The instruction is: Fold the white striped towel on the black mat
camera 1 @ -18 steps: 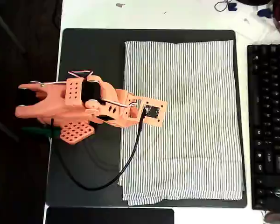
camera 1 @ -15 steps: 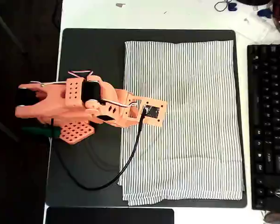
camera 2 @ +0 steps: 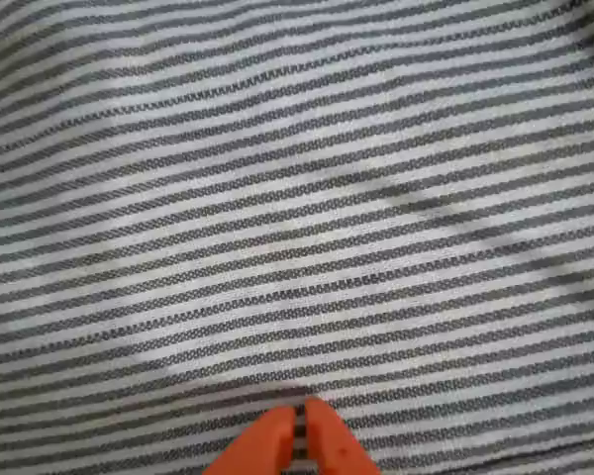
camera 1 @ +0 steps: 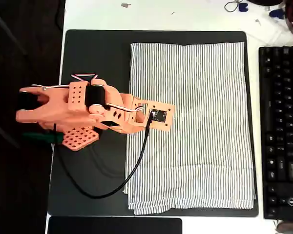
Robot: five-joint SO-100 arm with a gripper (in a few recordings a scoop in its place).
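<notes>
From the overhead view I have open room across the thin white pinstriped towel (camera 1: 195, 126), which lies flat over the right part of the large matte black mat (camera 1: 95, 53). A black keyboard (camera 1: 281, 131) borders the right edge. A black cable (camera 1: 129, 173) loops lower left.

Nearly closed tool (camera 2: 299, 435) over striped towel (camera 2: 297, 198)

An office desk — a black keyboard (camera 1: 281, 131) beside the black mat (camera 1: 93, 53) on a white tabletop (camera 1: 185, 14).
</notes>
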